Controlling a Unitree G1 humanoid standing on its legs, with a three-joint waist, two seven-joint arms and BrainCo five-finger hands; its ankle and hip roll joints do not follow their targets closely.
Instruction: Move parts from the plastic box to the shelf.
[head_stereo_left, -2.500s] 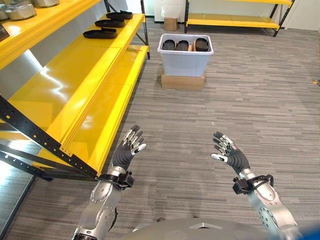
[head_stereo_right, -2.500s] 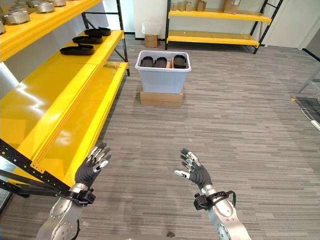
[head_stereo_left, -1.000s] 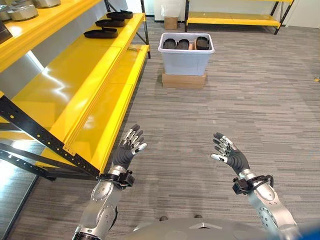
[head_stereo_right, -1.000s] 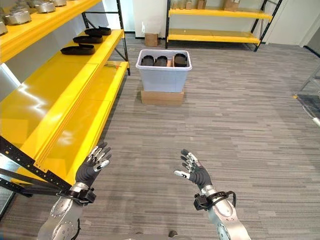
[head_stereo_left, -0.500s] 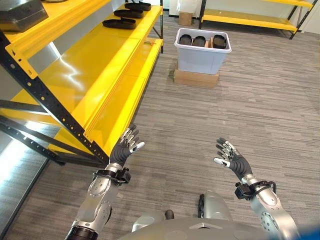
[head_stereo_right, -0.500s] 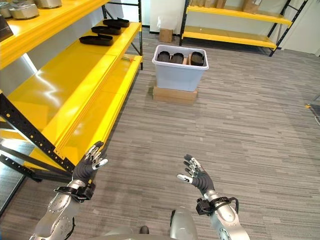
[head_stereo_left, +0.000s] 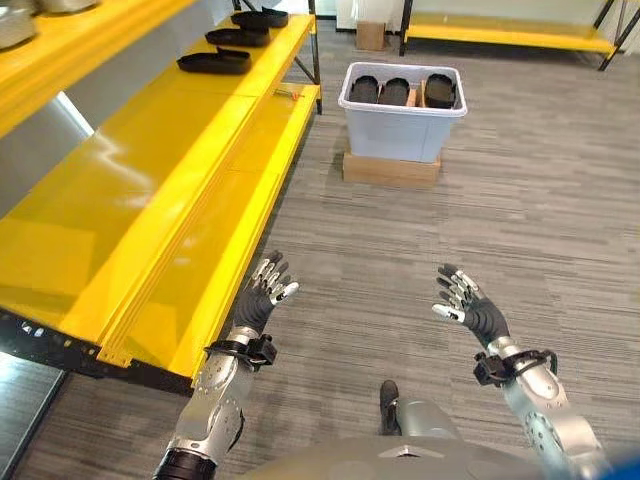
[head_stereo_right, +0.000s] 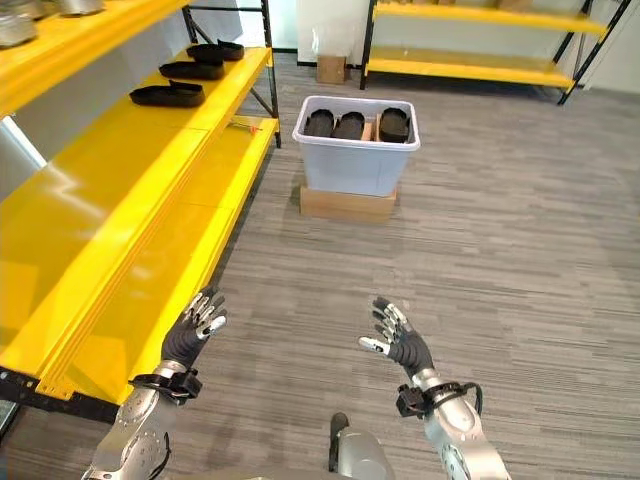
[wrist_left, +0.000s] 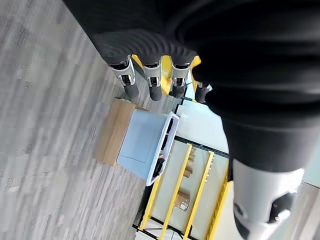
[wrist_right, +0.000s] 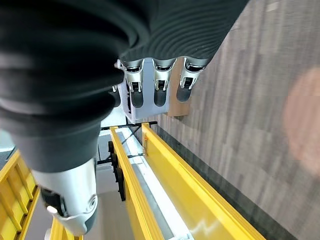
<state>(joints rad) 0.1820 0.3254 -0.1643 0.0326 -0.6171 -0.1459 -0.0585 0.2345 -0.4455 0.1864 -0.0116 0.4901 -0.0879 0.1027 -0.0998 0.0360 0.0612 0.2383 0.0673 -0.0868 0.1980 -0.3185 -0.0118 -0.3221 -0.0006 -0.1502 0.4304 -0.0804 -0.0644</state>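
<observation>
Both hands are held out empty with fingers spread, left hand (head_stereo_left: 262, 297) beside the shelf (head_stereo_left: 150, 190) edge, right hand (head_stereo_left: 468, 308) over bare floor. Well ahead of them the box (head_stereo_left: 402, 125) still holds three dark parts (head_stereo_left: 394, 91). Farther off to the left, three parts (head_stereo_left: 212, 62) already lie on the shelf. Roughly half looks done.

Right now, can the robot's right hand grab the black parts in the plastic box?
Probably not yet. The right hand is open and empty, and the plastic box with the black parts sits far ahead across bare carpet. Nothing blocks the way.
</observation>
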